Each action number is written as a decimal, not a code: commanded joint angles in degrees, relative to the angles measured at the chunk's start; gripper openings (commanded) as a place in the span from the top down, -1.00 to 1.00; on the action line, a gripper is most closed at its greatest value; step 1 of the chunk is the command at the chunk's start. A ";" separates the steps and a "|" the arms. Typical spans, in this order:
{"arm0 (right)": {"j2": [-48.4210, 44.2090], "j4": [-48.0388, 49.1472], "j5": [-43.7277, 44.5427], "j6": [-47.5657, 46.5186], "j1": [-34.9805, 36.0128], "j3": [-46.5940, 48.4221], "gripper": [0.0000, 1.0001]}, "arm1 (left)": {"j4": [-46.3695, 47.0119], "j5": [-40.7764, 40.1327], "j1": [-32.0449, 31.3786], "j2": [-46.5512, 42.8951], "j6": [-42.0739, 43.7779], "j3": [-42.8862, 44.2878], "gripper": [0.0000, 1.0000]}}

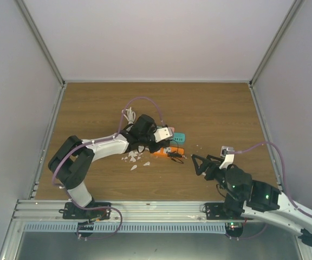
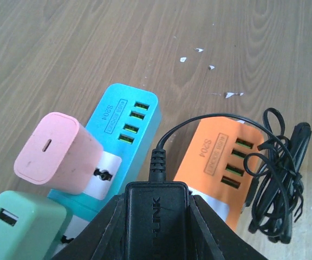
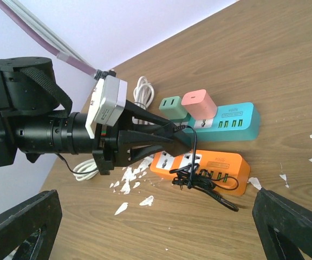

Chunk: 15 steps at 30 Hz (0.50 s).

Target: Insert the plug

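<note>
My left gripper (image 1: 158, 142) is shut on a black TP-Link plug adapter (image 2: 156, 208) and holds it over the near end of the orange power strip (image 2: 221, 157), beside the blue power strip (image 2: 126, 124). In the right wrist view the plug (image 3: 186, 138) hovers just above the orange strip's white sockets (image 3: 191, 161). Its thin black cable lies in a tangle (image 2: 280, 179) on the orange strip. A pink charger (image 2: 56, 154) and a green charger (image 2: 20, 227) sit plugged into the blue strip. My right gripper (image 1: 195, 162) is open and empty, to the right of the strips.
White paper flakes (image 1: 133, 158) lie on the wood in front of the left arm. A coiled white cable (image 1: 129, 115) lies behind the left wrist. Grey walls enclose the table (image 1: 91, 103) on three sides.
</note>
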 commanded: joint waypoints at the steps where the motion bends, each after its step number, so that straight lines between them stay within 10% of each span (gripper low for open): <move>1: 0.61 1.87 0.45 -0.46 0.17 -0.26 -0.99 | 3.51 1.20 0.98 2.35 3.42 0.34 1.00; 15: 1.83 1.59 -0.62 -0.31 0.17 0.70 -0.99 | 2.77 10.85 3.49 4.75 4.97 3.04 1.00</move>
